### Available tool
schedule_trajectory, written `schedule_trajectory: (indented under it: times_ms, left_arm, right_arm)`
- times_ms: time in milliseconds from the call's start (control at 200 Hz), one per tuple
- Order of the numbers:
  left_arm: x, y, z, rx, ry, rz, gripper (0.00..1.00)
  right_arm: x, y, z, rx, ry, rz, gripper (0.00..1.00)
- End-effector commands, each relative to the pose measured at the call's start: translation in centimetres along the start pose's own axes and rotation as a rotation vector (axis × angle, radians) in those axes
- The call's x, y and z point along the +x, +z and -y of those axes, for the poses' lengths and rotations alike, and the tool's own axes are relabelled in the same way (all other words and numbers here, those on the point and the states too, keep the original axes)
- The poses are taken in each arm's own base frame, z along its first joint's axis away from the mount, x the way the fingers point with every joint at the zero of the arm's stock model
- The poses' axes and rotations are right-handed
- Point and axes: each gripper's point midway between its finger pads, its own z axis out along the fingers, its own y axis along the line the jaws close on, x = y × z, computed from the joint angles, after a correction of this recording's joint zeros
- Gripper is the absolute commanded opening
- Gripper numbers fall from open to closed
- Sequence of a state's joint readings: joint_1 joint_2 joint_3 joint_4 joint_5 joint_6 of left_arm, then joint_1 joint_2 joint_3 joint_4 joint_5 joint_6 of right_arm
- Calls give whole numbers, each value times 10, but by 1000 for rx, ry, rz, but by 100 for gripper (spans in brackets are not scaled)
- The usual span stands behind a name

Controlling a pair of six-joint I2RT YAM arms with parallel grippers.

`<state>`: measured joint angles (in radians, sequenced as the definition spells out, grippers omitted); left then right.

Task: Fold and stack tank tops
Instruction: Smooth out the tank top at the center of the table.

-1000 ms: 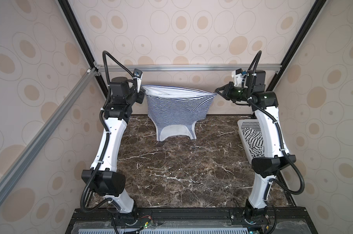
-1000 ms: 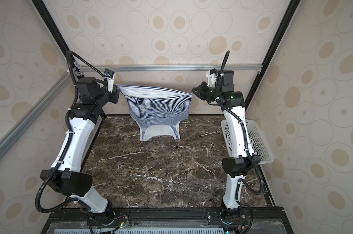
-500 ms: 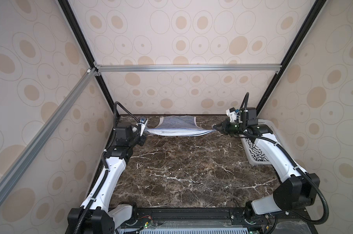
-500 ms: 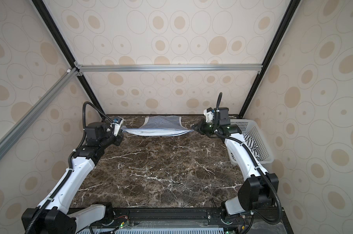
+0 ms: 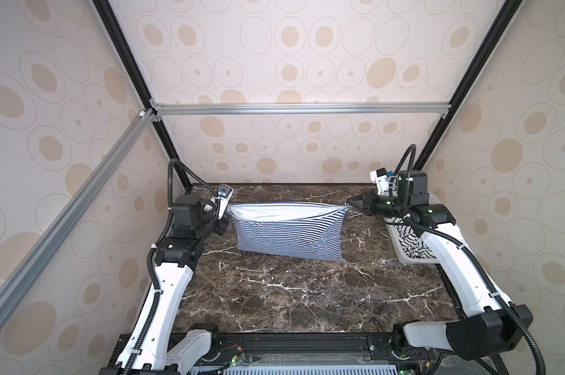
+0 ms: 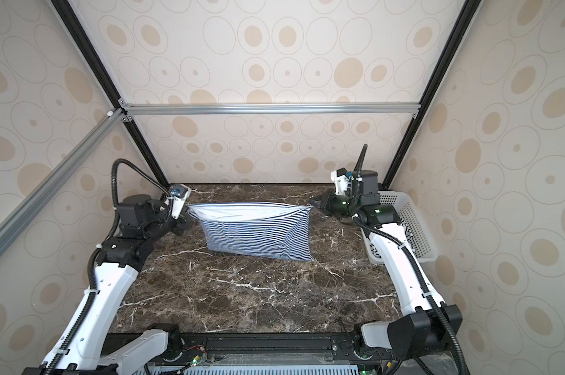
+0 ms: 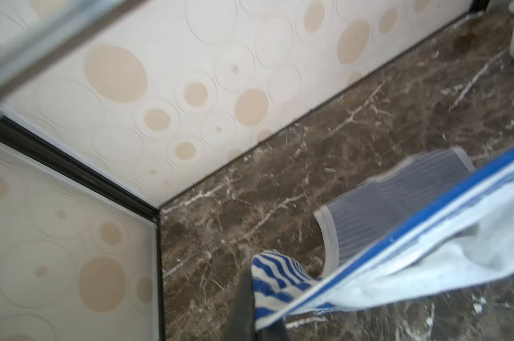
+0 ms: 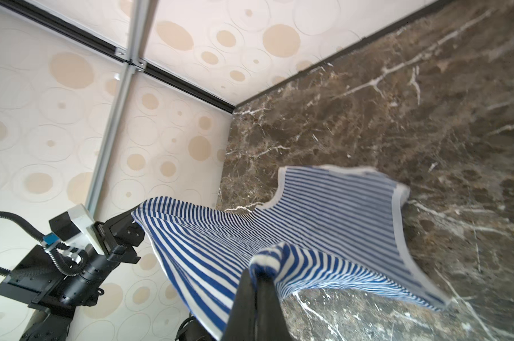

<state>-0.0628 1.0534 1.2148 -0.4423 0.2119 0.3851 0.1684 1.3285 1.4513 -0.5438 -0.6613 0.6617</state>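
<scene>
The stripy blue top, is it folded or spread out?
Spread out, not folded. The left gripper and right gripper each pinch a corner of the stripy top, stretching one edge tight; the rest hangs below.

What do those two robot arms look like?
Both the left arm and right arm have smooth white shells between black joints, with ribbed black cables looping alongside. A white camera box with a blue detail sits at each wrist. The left tool and right tool are slim, black and tapered. Green lights glow on the right arm.
</scene>
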Motion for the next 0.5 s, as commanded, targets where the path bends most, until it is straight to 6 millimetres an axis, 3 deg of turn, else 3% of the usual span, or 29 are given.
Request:
schedule_trajectory:
  times_ms: [0,185,490]
  left_arm:
    - [-56,-29,-23,-35,-26,100,0]
    - [-109,-75,-33,-29,-29,207,0]
    - [-147,-147,-41,-86,-46,329,0]
  right_arm:
    - [-11,-30,-42,-72,-57,47,0]
    - [-16,-75,-97,-147,-138,109,0]
    - [-2,-139,-154,-241,-247,191,0]
